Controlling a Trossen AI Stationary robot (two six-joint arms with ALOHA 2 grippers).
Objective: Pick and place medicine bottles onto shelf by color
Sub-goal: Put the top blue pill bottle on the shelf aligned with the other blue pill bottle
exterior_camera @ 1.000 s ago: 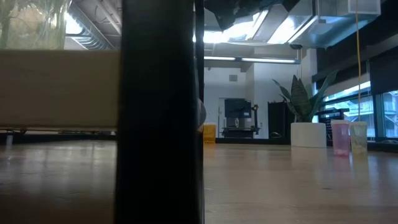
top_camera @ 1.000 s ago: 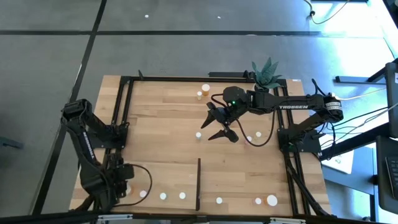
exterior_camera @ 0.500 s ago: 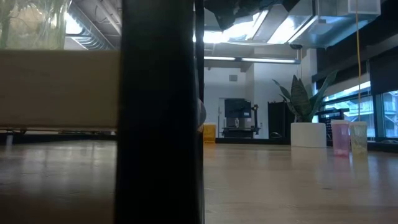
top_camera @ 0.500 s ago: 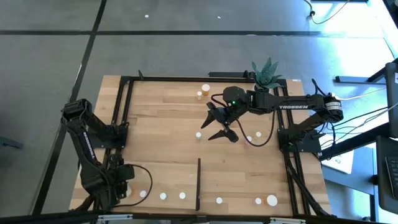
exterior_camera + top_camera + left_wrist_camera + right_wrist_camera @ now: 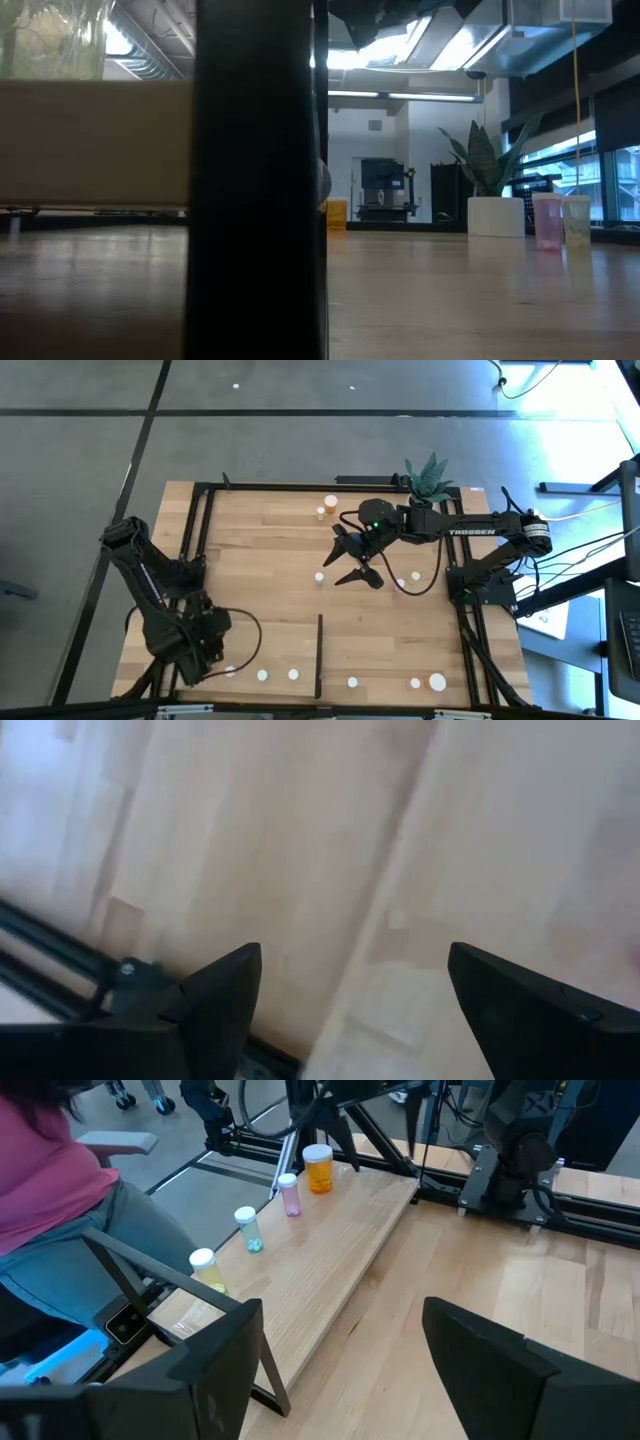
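Seen from overhead: a pale wooden tabletop [image 5: 270, 560] framed by black rails, two dark arms working at it. Small white-capped medicine bottles [image 5: 320, 576] scattered about, several toward the far side near a potted plant [image 5: 428, 478], one alone at mid-table, others lined along the near edge. Shelf [image 5: 330, 1260] lying flat as a lighter plank panel with a thin black upright strip [image 5: 319, 655]; in the right wrist view, carrying four bottles in a row, an orange one [image 5: 318, 1168], a pink one [image 5: 289, 1194], a bluish-green one [image 5: 247, 1228] and a yellowish one [image 5: 203, 1266].

Right gripper [image 5: 352, 560] hovering above mid-table just beside the lone bottle, fingers spread wide, nothing between them. Left gripper [image 5: 350, 990] well above the table's left side, fingers parted over bare wood, likewise empty; exact position overhead hard to make out beneath the arm.

Bottles probably very light, rigid plastic, smooth and round, so prone to tipping or slipping sideways. Best taken across the body just below the cap, fingers level and squarely opposed, gentle squeeze.
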